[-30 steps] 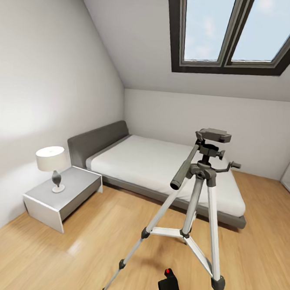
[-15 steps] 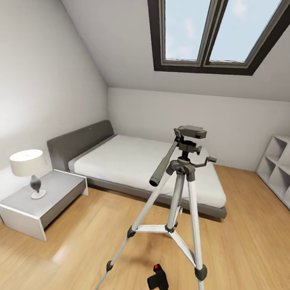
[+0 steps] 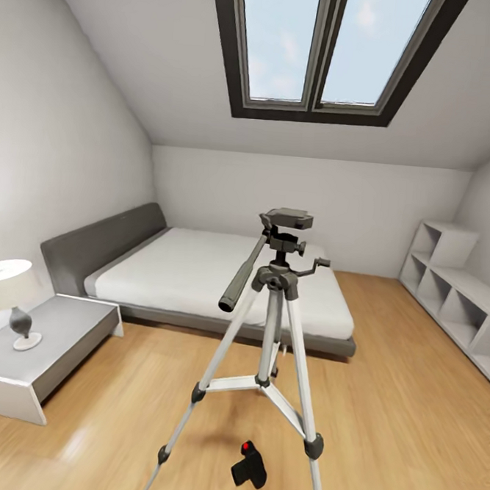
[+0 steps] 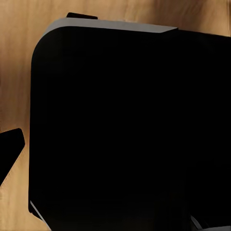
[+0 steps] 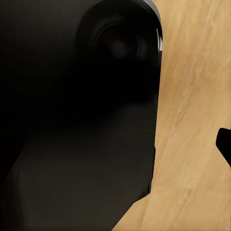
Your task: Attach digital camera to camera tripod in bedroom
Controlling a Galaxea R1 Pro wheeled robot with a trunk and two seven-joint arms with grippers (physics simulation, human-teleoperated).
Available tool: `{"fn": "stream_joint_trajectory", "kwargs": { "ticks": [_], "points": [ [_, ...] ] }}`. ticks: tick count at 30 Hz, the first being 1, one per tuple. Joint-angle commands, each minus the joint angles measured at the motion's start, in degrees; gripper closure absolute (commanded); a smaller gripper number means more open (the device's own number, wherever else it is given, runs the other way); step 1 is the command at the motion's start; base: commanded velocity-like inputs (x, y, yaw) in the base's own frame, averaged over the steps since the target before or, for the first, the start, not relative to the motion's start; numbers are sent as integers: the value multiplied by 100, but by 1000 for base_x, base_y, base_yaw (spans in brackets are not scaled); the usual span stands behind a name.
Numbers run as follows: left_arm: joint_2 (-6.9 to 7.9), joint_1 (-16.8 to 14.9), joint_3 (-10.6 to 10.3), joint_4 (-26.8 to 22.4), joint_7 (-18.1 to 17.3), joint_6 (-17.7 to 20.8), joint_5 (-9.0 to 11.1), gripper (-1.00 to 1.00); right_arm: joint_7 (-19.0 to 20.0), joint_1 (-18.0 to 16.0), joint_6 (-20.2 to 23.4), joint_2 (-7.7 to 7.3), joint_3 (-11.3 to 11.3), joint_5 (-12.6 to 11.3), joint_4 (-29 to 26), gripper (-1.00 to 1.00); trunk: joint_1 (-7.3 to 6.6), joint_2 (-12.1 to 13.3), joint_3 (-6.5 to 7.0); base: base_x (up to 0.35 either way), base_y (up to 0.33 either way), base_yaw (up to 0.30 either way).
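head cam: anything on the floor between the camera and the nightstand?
Only the tripod's near left leg crosses that stretch in the head view; otherwise bare wood floor between the camera and nightstand.

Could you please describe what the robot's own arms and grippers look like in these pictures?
In the left wrist view, a big matte-black rounded body with a thin grey edge shows, presumably robot hardware. In the right wrist view, a similar glossy black housing with a round recess shows. No cables or markings are discernible; the jaws cannot be made out.
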Motion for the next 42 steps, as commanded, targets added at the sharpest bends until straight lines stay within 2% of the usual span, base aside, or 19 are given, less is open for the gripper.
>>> {"fn": "stream_joint_trajectory", "kwargs": {
  "ticks": [1, 15, 42],
  "points": [
    [-2, 0, 17, -1, -2, -13, 53, -100, -3, -1, -17, 0, 3, 3, 1, -100, 0, -2, -4, 0, 0, -214],
    [-2, 2, 17, -1, -2, -13, 53, -100, -3, -1, -14, -2, 3, 4, 1, -100, 0, -2, -4, 0, 0, -152],
    [-2, 1, 17, -1, -2, -13, 53, -100, 18, -1, -2, -16, 4, 34, -1, -100, 0, -2, -4, 0, 0, -8]
  ]
}}
